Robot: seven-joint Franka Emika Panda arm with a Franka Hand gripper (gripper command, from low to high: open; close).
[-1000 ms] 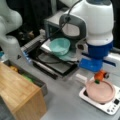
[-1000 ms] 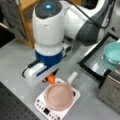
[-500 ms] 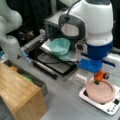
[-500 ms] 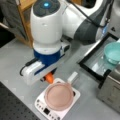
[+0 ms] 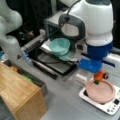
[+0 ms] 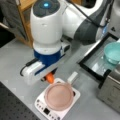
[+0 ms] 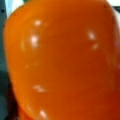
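Pan on scale, bowl on tray at a front view's right

- Carrot-like object — glossy orange with a bit of green at one end; the orange fills the wrist view.
- Pan — dusty pink.
- Scale-like base — white, dark buttons.
- Bowl — pale teal.
- Arm's wrist — white shell, blue band.
- Tray — black.
- Box — light wood.
- Table — grey.
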